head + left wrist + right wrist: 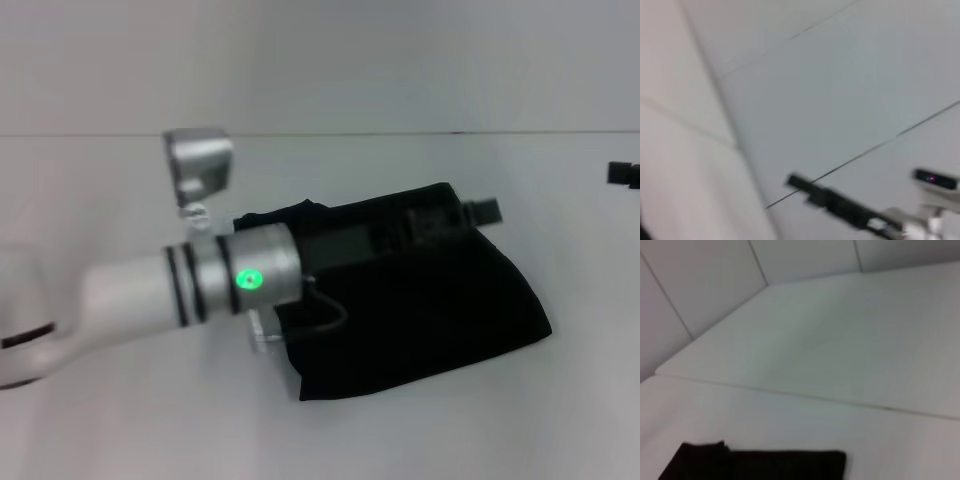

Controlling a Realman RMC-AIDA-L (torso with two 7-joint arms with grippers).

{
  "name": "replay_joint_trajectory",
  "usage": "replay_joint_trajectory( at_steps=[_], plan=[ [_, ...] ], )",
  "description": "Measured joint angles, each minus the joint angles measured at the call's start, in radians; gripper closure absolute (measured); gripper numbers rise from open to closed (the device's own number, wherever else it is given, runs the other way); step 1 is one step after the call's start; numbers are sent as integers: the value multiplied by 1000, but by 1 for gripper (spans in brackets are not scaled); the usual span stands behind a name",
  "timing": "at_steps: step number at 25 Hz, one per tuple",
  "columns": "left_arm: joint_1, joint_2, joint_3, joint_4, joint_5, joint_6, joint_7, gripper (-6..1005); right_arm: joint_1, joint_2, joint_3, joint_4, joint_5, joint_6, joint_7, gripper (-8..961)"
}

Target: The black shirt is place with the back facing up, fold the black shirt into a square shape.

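The black shirt [430, 320] lies on the white table as a folded, roughly four-sided bundle, tilted, with no lettering showing. My left arm reaches across from the left over the shirt. Its black gripper [472, 212] is at the shirt's far right edge, dark against the dark cloth. My right gripper [622, 174] shows only as a small black piece at the right edge of the head view, apart from the shirt. The right wrist view shows a strip of the shirt [760, 465] on the table.
The white table [120, 420] ends at a pale wall along a seam [400, 133]. The left arm's silver wrist joint [198, 165] stands above the table left of the shirt. A blurred black gripper part [837, 204] shows in the left wrist view.
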Motion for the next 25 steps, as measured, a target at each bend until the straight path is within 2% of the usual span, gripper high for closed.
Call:
replay_joint_trajectory(
  at_steps=[3, 6, 8, 11, 13, 17, 21, 25],
  plan=[
    [63, 7, 2, 83, -9, 92, 0, 402, 28, 0, -47, 2, -45, 1, 39, 58],
    [139, 14, 25, 187, -1, 166, 5, 338, 58, 14, -112, 3, -71, 0, 47, 61],
    [186, 32, 70, 243, 2, 207, 19, 296, 75, 28, -146, 5, -77, 3, 43, 63],
    [254, 73, 134, 288, 16, 263, 63, 233, 107, 44, -176, 15, -79, 17, 40, 66],
    [287, 84, 133, 317, 38, 299, 92, 171, 135, 51, -193, 36, -80, 28, 41, 68],
    [342, 82, 133, 394, 67, 380, 127, 47, 203, 61, -243, 104, -81, 96, 51, 72],
    [352, 80, 133, 409, 106, 437, 176, 50, 274, 76, -285, 206, -81, 219, 52, 76],
    [343, 81, 133, 409, 132, 432, 179, 52, 333, 109, -331, 267, -82, 315, 49, 79]
  ],
)
